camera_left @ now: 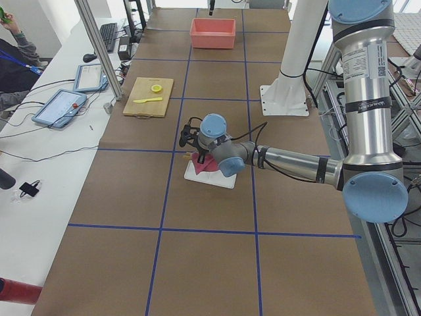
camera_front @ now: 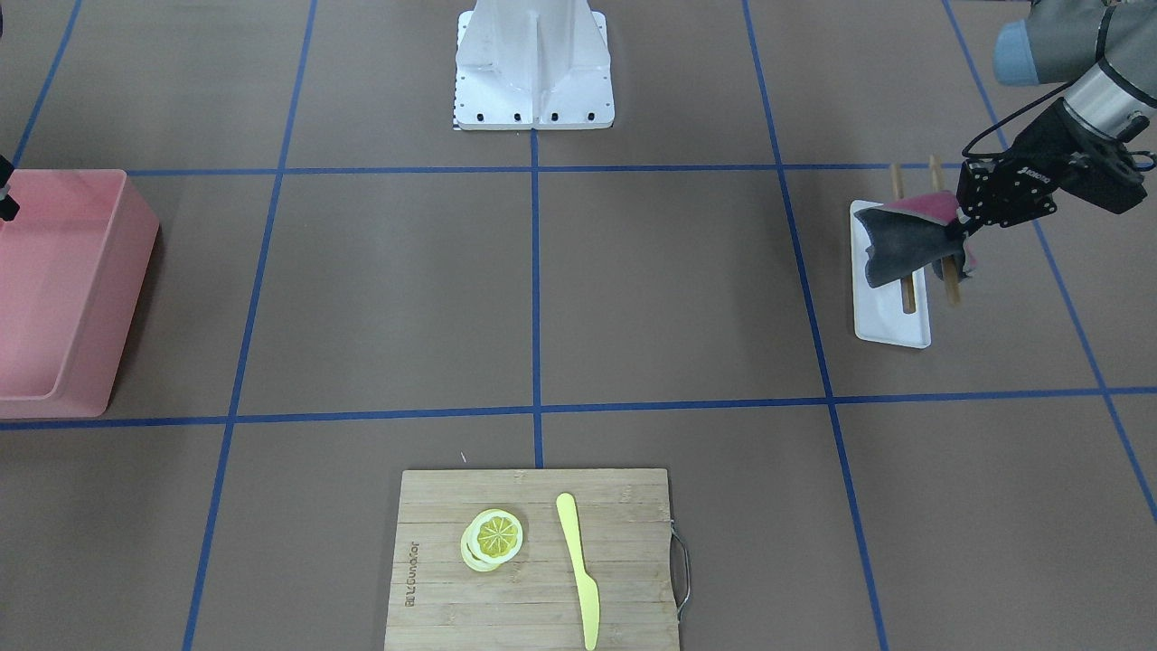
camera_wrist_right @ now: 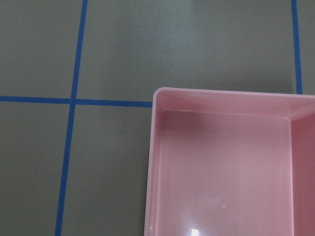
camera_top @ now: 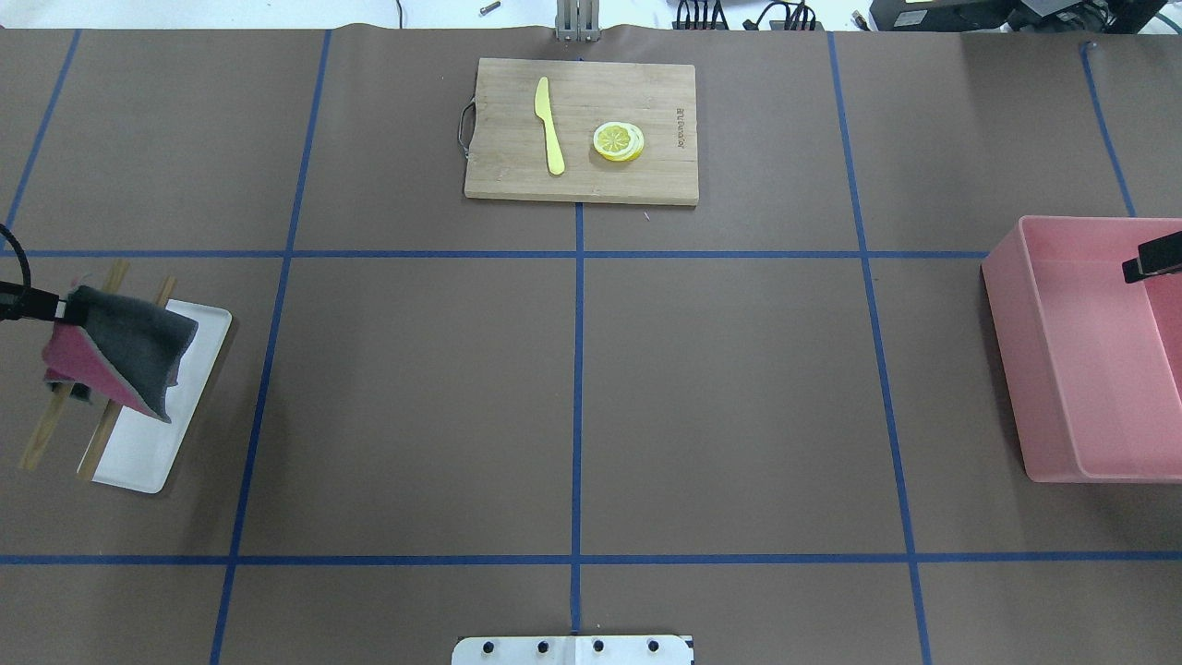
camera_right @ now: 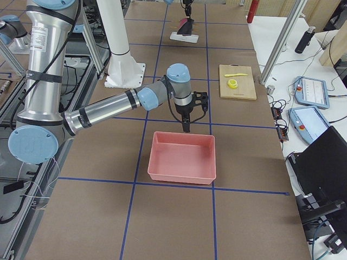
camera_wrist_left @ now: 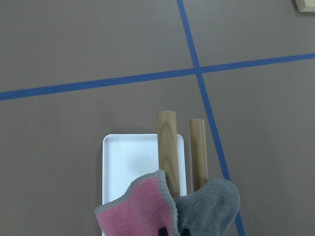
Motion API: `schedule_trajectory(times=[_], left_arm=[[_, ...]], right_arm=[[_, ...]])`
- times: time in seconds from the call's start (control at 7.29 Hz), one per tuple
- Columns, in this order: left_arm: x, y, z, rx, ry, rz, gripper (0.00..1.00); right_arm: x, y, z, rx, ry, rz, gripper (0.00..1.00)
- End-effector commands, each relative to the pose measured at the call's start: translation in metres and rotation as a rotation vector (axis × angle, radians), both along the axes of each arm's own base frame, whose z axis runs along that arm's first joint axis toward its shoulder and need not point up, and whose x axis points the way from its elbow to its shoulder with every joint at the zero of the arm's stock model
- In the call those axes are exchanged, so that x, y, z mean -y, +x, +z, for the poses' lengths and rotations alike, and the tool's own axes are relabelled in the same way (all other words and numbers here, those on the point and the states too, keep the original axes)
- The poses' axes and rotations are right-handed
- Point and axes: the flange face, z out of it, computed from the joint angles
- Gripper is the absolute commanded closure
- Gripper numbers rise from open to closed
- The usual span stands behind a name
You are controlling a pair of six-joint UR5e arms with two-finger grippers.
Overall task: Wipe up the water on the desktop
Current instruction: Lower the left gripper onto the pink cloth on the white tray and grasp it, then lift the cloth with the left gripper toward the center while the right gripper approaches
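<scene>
The desktop (camera_top: 720,388) is a matte brown surface with a grid of blue tape; I can make out no water on it. My left gripper (camera_top: 57,308) is shut on a pink and grey cloth (camera_top: 125,356). It holds the cloth above a white tray (camera_top: 152,443) with two wooden sticks (camera_top: 42,434) across it. The cloth (camera_front: 904,244) hangs from the left gripper (camera_front: 956,224) in the front view and shows in the left wrist view (camera_wrist_left: 162,211). My right gripper (camera_top: 1131,270) hovers over a pink bin (camera_top: 1043,388), empty, its fingers apart.
A bamboo cutting board (camera_top: 517,166) at the far middle carries a yellow knife (camera_top: 549,125) and lemon slices (camera_top: 618,141). The robot's white base (camera_front: 533,68) stands at the near middle. The pink bin (camera_wrist_right: 221,167) is empty inside.
</scene>
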Motion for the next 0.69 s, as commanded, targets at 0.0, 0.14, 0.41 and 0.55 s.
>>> schedule_trajectory(times=[0.0, 0.14, 0.41, 0.55], left_arm=[[0.024, 0.004, -0.047, -0.095, -0.100, -0.102, 1.00], [0.045, 0.013, -0.084, -0.168, -0.166, -0.160, 1.00], [0.072, 0.039, -0.162, -0.324, -0.313, -0.261, 1.00], [0.077, 0.056, -0.197, -0.392, -0.372, -0.271, 1.00]], right_arm=[[0.013, -0.020, -0.026, 0.021, 0.053, -0.029, 0.00], [0.022, -0.046, -0.051, 0.036, 0.100, -0.060, 0.00], [0.034, -0.134, -0.140, 0.103, 0.280, -0.109, 0.00], [0.022, -0.190, -0.177, 0.093, 0.382, -0.139, 0.00]])
